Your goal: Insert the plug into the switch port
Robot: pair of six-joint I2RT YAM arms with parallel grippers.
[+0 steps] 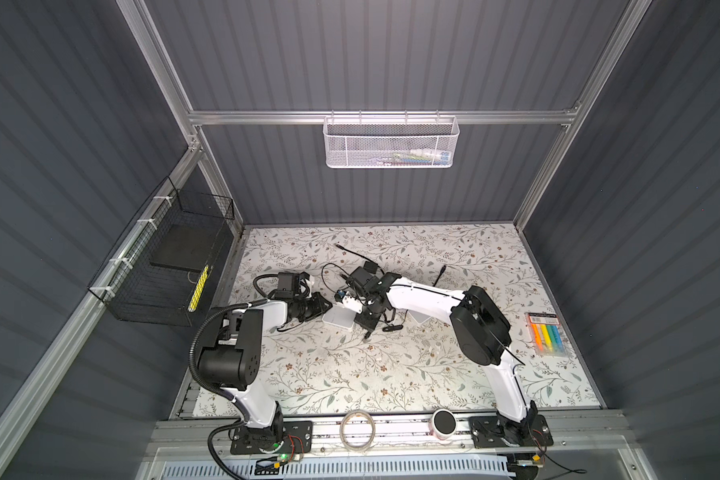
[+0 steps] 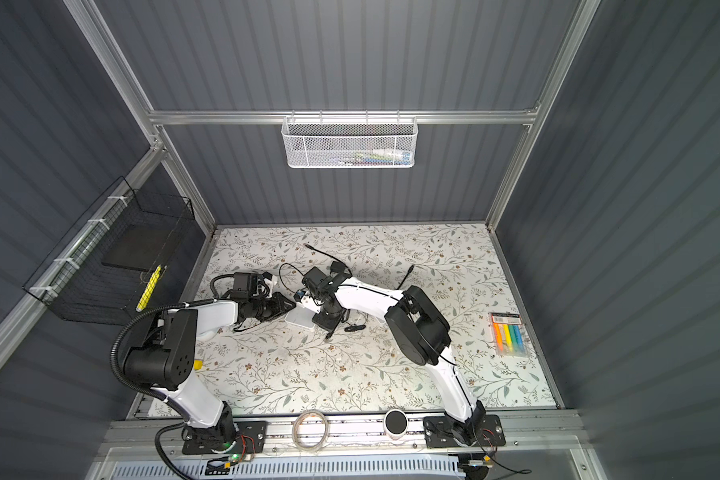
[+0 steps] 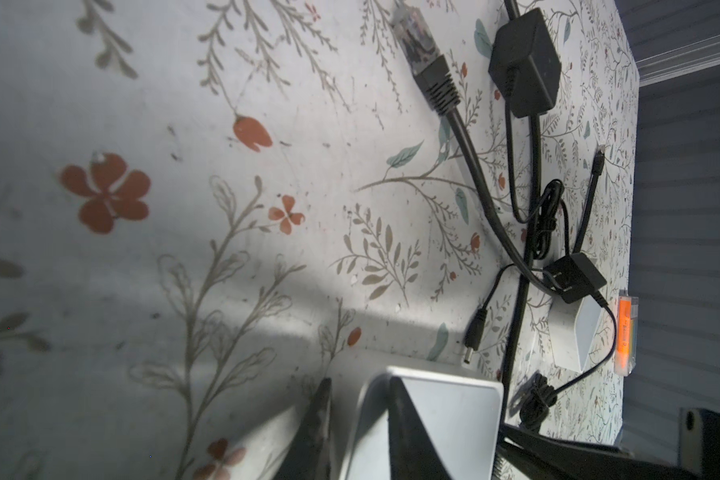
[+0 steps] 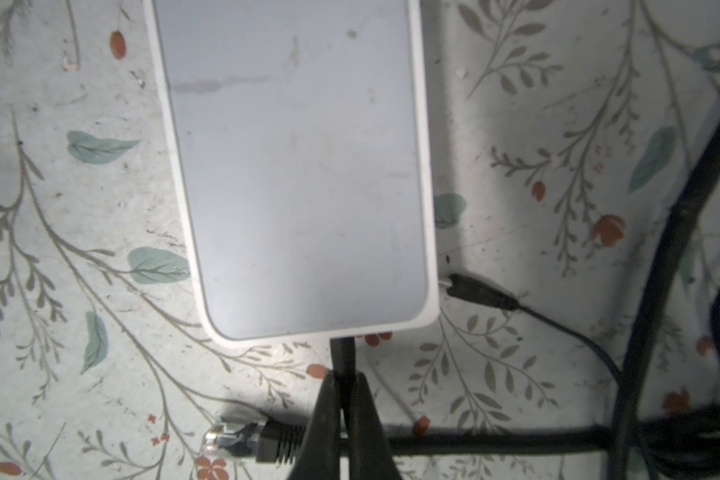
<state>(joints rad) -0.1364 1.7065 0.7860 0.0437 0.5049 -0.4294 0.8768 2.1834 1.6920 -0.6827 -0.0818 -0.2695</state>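
Right wrist view — right gripper [image 4: 341, 384] pinching plug [image 4: 341, 353] at switch [image 4: 296, 166] edge, left gripper [image 3: 360, 386] narrow, part open around switch corner.

No text can be read; the print on the marker pack [image 1: 545, 319] is too small.

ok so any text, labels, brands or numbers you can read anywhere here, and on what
None legible.
highlighter pack: print on its label, too small in both top views, blurred in the left wrist view.
switch: no print on its visible top.
white mesh basket: packages inside, print blurred.
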